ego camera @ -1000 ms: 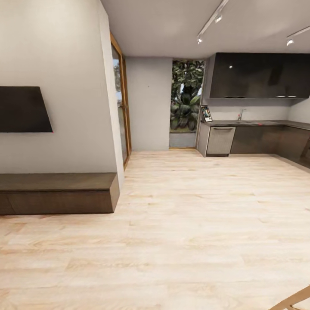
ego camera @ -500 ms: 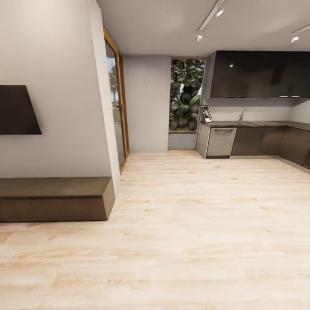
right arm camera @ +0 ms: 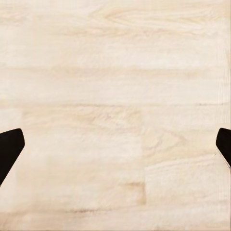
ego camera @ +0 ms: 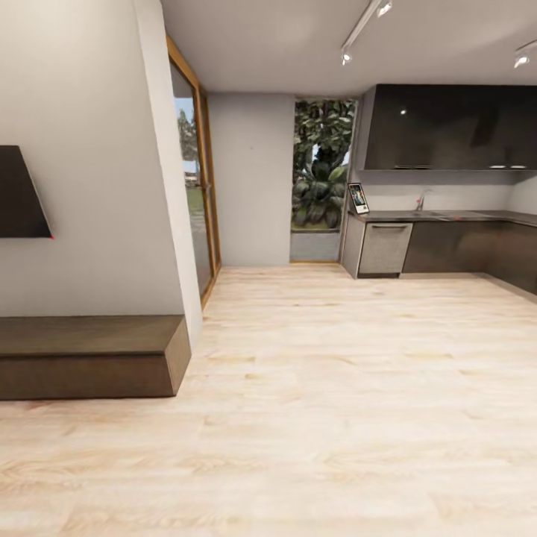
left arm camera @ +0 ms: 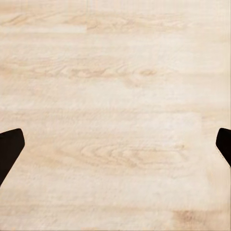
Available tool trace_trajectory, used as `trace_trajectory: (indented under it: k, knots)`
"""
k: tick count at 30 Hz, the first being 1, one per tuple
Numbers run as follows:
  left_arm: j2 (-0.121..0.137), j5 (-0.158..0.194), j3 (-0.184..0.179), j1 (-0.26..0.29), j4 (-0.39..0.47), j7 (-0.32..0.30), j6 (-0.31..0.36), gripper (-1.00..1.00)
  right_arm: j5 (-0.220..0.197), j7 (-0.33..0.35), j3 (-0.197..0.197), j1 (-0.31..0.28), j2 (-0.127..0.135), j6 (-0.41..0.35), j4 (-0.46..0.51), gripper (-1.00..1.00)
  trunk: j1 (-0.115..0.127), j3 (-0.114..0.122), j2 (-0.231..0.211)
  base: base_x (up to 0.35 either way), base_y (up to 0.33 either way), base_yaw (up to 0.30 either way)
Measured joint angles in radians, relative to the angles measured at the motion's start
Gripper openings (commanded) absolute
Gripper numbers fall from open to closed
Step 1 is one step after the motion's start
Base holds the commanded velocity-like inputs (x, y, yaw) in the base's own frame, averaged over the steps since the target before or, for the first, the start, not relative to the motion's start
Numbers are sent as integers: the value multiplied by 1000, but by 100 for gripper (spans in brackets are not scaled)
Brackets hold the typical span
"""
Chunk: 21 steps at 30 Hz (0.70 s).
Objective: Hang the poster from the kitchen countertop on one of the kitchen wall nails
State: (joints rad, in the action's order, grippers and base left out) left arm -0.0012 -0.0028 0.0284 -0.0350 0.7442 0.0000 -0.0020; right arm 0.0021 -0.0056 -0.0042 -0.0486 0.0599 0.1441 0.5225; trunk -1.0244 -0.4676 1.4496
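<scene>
Your path: bare wood floor (ego camera: 335,388) runs open to the kitchen countertop (ego camera: 447,217) | left: low dark bench (ego camera: 89,354) against the wall, its corner jutting toward your lane | far right: cabinet fronts (ego camera: 447,246) block below the worktop | beneath both grippers you have only floor, fingers spread wide, nothing between.

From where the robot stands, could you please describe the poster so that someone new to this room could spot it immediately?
Look to the far right, where the kitchen countertop runs under dark glossy wall cabinets. At its left end, nearest the window with green foliage, stands the poster, a small upright rectangle. Its white border and colourful picture set it apart from the grey and dark surfaces around it.
</scene>
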Motion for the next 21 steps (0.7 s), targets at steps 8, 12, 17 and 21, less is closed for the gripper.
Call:
trace_trajectory:
  k: [8, 12, 17, 21]
  knots:
    - [0, 0, 0, 0, 0, 0, 0, 100, 1, 0, 3, 0, 0, 0, 0, 100, 0, 0, 0, 325, -86, 0]
    - [0, 0, 0, 0, 0, 0, 0, 100, 1, 0, 3, 0, 0, 0, 0, 100, 0, 0, 0, 325, -86, -31]
    - [1, 0, 0, 0, 0, 0, 0, 100, 1, 0, 3, 0, 0, 0, 0, 100, 0, 0, 0, 325, -85, -184]
    - [1, 0, 0, 0, 0, 0, 0, 100, 1, 0, 3, 0, 0, 0, 0, 100, 0, 0, 0, 325, -81, -267]
